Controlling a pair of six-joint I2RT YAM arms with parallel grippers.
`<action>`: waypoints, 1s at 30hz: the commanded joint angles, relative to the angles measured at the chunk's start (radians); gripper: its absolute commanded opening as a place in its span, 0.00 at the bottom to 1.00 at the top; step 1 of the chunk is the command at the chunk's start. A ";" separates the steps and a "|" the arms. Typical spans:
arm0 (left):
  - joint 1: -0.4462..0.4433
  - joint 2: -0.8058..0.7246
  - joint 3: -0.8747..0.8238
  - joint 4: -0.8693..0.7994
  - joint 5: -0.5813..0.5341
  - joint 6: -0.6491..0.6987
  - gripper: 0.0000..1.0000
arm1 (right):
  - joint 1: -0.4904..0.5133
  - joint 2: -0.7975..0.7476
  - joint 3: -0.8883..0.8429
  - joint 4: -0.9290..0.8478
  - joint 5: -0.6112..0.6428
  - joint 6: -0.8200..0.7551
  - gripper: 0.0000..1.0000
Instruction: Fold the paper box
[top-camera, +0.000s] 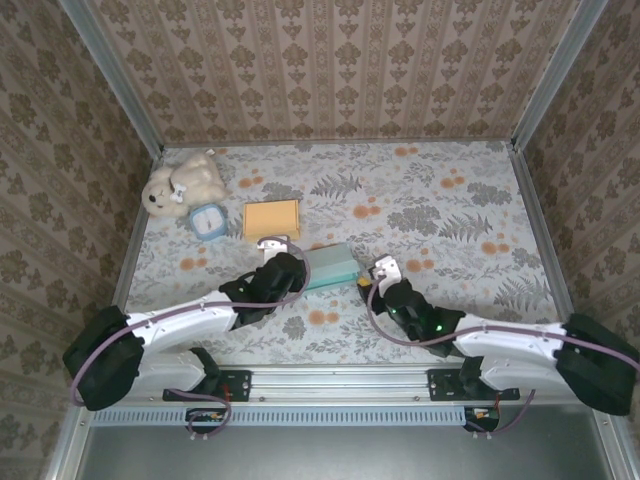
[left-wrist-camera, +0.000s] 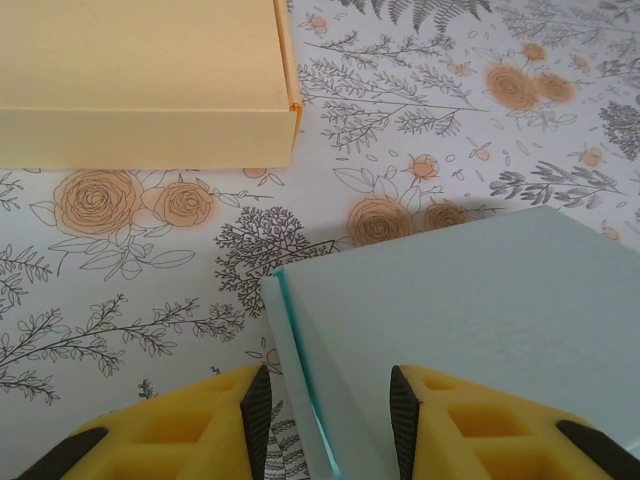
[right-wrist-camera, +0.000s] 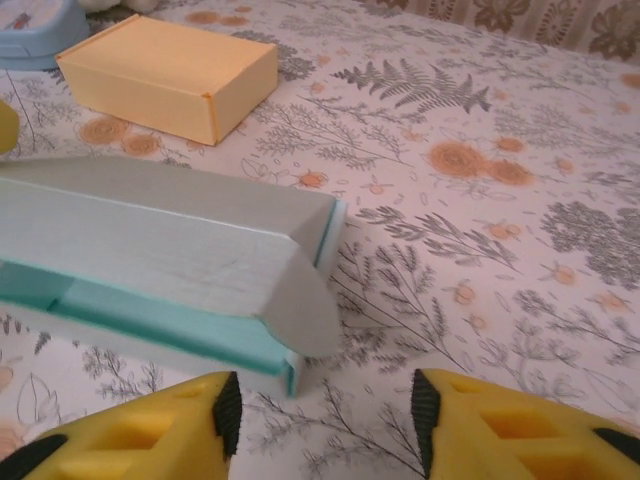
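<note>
The pale teal paper box (top-camera: 330, 266) lies at the middle of the table between my two grippers. My left gripper (left-wrist-camera: 330, 400) stands open over the box's (left-wrist-camera: 470, 300) left end, its side wall between the jaws with a gap on each side. In the top view the left gripper (top-camera: 300, 270) sits at that same end. My right gripper (right-wrist-camera: 325, 405) is open just short of the box's (right-wrist-camera: 150, 240) right end, touching nothing. A rounded flap (right-wrist-camera: 300, 300) hangs loose there, and the teal inside shows along the front under the lid. From above, the right gripper (top-camera: 366, 284) is beside the box.
A closed yellow box (top-camera: 271, 218) rests just behind the teal one, near the left gripper's front (left-wrist-camera: 140, 70). A blue round object (top-camera: 208, 221) and a white teddy bear (top-camera: 183, 182) sit at the back left. Patterned walls close in the table on three sides.
</note>
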 joint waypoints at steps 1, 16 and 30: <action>-0.009 0.011 0.005 0.015 -0.026 -0.017 0.39 | 0.003 -0.137 0.012 -0.284 0.070 0.071 0.54; -0.013 0.008 -0.015 0.016 -0.033 -0.023 0.39 | -0.052 -0.217 0.131 -0.303 -0.043 0.046 0.69; -0.005 0.002 -0.059 0.036 -0.017 -0.022 0.39 | -0.233 0.261 0.434 -0.270 -0.330 0.040 0.70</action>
